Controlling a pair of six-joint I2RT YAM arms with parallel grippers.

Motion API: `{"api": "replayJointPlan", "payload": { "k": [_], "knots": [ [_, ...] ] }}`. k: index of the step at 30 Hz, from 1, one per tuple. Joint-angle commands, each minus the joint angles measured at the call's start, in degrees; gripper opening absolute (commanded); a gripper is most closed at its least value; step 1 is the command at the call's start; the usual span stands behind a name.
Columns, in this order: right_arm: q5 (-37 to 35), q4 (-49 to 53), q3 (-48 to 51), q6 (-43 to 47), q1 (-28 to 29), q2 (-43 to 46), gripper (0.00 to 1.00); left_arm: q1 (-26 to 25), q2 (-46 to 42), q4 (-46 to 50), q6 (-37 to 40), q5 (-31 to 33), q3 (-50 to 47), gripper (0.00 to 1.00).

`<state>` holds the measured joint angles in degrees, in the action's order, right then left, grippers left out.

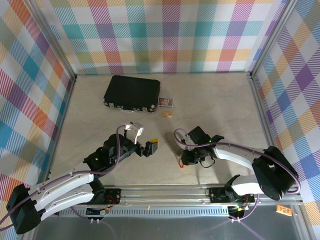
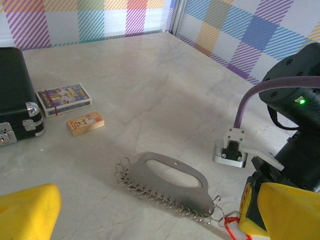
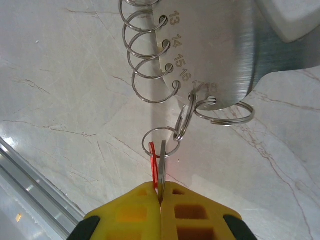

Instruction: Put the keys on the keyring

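Around keyring — right claw, tight

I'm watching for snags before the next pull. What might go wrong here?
The right claw pinches just the thin edges of a flat metal piece and the red tag, so either may slip out. Their ring is chained to the metal plate, and the left claw is open, not gripping it, so a pull might drag the plate along.

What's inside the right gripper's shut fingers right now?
The right gripper pinches a thin red tag edge and a grey metal strip, both on a small split ring linked toward the numbered steel plate. How deep they reach between the yellow fingers is covered.
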<state>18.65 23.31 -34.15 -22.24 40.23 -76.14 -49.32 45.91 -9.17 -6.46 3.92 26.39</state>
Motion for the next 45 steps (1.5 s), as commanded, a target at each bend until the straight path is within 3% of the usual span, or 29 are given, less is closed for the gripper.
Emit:
{"api": "replayJointPlan", "payload": {
  "k": [1, 13, 23, 29, 33, 37, 38, 45],
  "knots": [
    [-0.1, -0.2, 0.7, -1.1, 0.5, 0.1, 0.0, 0.3, 0.0, -1.5, -0.4, -0.6, -0.7, 1.0],
    [-1.4, 0.1, 0.9, -2.0, 0.7, 2.0, 0.12, 0.3, -1.4, -0.1, -0.4, 1.6, -0.9, 1.0],
    [-3.4, 0.7, 2.7, -3.4, 0.8, 8.8, 0.29, 0.4, -3.4, 8.2, -0.5, 4.5, 2.7, 1.0],
    [-8.0, 3.3, 0.4, -1.3, 0.8, 15.7, 0.48, 0.5, -6.3, 10.4, -4.7, 14.4, 3.4, 1.0],
    [-13.6, 3.8, -1.1, 0.5, 0.7, 20.6, 0.72, 1.2, -5.4, 15.4, -6.3, 22.2, 5.2, 1.0],
    [-19.7, 3.1, -1.7, 2.6, 0.5, 24.6, 0.86, 1.6, -4.3, 18.2, -5.7, 30.0, 5.7, 1.0],
    [-21.4, 3.0, -2.1, 3.2, 0.3, 25.2, 0.97, 2.0, -3.9, 18.3, -4.2, 31.7, 5.2, 1.0],
    [-30.0, 3.4, -5.3, 5.1, -3.8, 24.6, 0.99, 5.1, 3.0, 16.9, 2.3, 45.8, 3.4, 1.0]
  ]
}}
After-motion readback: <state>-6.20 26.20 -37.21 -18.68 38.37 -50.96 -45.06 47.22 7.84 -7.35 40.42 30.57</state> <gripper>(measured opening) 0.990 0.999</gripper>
